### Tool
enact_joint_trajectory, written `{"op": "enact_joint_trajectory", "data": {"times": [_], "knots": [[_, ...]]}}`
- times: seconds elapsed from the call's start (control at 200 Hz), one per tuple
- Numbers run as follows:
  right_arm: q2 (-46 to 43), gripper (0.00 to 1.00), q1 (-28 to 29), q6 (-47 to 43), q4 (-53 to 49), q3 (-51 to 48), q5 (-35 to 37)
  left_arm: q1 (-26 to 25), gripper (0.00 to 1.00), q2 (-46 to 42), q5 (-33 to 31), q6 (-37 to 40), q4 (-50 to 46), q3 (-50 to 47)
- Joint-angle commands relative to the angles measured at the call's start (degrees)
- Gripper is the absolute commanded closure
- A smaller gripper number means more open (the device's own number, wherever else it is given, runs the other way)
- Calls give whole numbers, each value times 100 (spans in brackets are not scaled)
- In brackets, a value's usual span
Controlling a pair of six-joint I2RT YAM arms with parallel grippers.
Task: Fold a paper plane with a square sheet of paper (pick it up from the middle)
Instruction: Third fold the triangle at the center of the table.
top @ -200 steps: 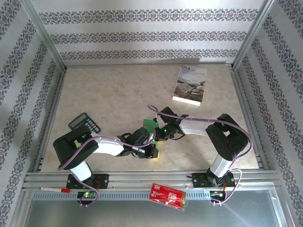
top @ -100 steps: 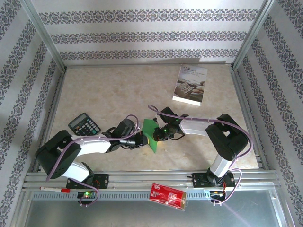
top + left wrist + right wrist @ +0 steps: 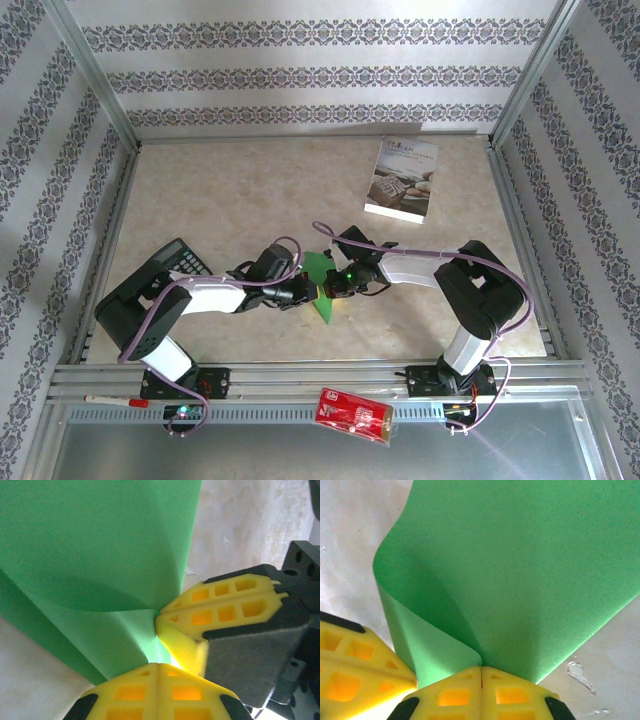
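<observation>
The square sheet of paper (image 3: 321, 288) is bright green and stands bent up off the table centre, held from both sides. My left gripper (image 3: 304, 291) is shut on its left part, my right gripper (image 3: 331, 286) on its right part, their tips almost touching. In the left wrist view the sheet (image 3: 100, 545) curls into my left gripper (image 3: 158, 664), with the right arm's yellow fingers (image 3: 220, 597) pressed close. In the right wrist view a folded flap of the paper (image 3: 520, 570) runs into my shut right gripper (image 3: 481, 667).
A white printed booklet (image 3: 402, 178) lies at the back right. A black calculator (image 3: 178, 256) sits partly under the left arm at the left. A red packet (image 3: 354, 415) and a red-capped pen (image 3: 110, 400) lie on the front rail.
The left gripper has moved toward the back and slightly left off the sheet's top and now grips its left edge. The green paper, mostly covered before, stands up between the two grippers. The right arm held still.
</observation>
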Motion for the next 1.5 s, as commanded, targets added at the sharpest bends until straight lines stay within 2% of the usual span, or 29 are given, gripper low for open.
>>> {"op": "enact_joint_trajectory", "data": {"times": [0.0,0.235,0.6,1.069,1.324,1.494], "knots": [[457,99,26,-8,-493,-209,495,76,100,60,-66,179,-346,94],[480,99,29,-66,-543,-172,517,71,100,48,-54,294,-533,-197],[468,99,29,-66,-537,-180,492,119,97,-387,24,341,-440,122],[480,99,32,-77,-562,-133,513,508,96,403,-76,468,-559,456],[481,99,20,-150,-626,-100,545,665,96,222,-359,777,-1005,189],[510,99,16,-143,-607,-94,522,657,95,-56,-151,823,-992,281]]}}
